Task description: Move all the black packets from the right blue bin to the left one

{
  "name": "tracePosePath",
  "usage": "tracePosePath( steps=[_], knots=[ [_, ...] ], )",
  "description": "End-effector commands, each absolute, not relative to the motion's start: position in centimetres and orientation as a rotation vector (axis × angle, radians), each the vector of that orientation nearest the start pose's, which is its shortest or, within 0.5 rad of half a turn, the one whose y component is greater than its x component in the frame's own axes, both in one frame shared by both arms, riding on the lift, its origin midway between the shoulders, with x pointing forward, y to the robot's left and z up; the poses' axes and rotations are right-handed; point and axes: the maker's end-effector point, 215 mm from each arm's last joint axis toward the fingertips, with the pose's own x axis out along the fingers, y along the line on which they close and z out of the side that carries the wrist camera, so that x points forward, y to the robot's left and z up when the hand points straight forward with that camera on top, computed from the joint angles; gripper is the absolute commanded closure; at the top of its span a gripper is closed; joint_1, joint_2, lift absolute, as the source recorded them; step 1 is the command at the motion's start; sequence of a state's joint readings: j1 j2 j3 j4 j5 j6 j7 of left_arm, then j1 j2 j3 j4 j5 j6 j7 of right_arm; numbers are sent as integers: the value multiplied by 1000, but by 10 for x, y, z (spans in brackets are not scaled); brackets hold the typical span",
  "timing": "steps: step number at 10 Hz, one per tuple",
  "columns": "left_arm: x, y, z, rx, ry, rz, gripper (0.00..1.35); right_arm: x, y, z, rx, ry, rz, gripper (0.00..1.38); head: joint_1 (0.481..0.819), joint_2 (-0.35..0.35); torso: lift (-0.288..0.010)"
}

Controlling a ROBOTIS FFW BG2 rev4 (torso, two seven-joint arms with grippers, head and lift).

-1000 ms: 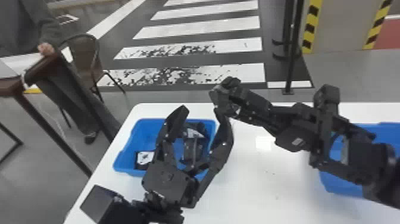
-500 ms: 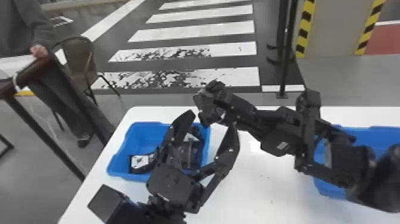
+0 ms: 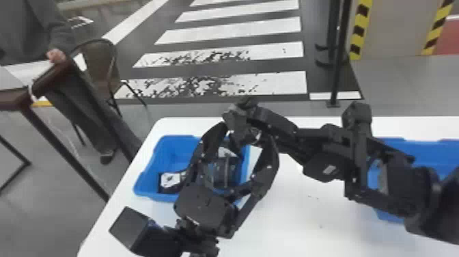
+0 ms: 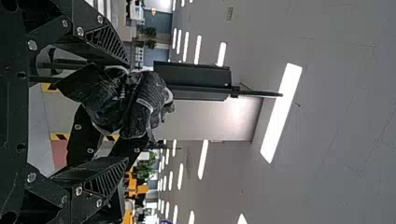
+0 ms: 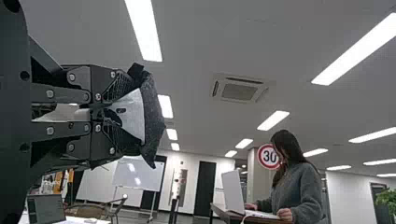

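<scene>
So the right end effector (image 5: 134, 112) is clamped on a black packet (image 5: 153, 116), and the left end effector (image 4: 126, 111) is wide around it (handoff, I'd guess). Left bin (image 3: 172, 152) already has some; can't tell what's left in the right bin (image 3: 433, 152).

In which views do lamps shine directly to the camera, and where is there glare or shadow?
Left wrist view: ceiling lamps show directly; right wrist view: lamps too, plus bright spots of glare on the whiteboard; head view: the white table is bright, with only faint, soft shadow.
</scene>
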State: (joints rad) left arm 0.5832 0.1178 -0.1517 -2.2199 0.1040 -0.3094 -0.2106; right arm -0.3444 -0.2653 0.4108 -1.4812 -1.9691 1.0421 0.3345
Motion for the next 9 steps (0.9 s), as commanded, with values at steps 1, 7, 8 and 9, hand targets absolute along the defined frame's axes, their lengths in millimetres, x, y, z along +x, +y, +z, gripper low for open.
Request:
tracePosePath(
  steps=[1, 7, 8, 9],
  knots=[
    [386, 122, -187, -76, -375, -378, 372, 411, 72, -176, 1464, 798, 1455, 1162, 661, 264, -140],
    [384, 133, -186, -14, -274, -324, 1214, 407, 73, -179, 1458, 811, 1459, 1162, 672, 281, -140],
    [382, 135, -183, -16, -287, -318, 1214, 406, 72, -179, 1458, 812, 1461, 1159, 670, 285, -140],
    [381, 137, -181, -16, -295, -311, 1214, 405, 72, -179, 1457, 817, 1462, 1084, 667, 291, -140]
  ],
)
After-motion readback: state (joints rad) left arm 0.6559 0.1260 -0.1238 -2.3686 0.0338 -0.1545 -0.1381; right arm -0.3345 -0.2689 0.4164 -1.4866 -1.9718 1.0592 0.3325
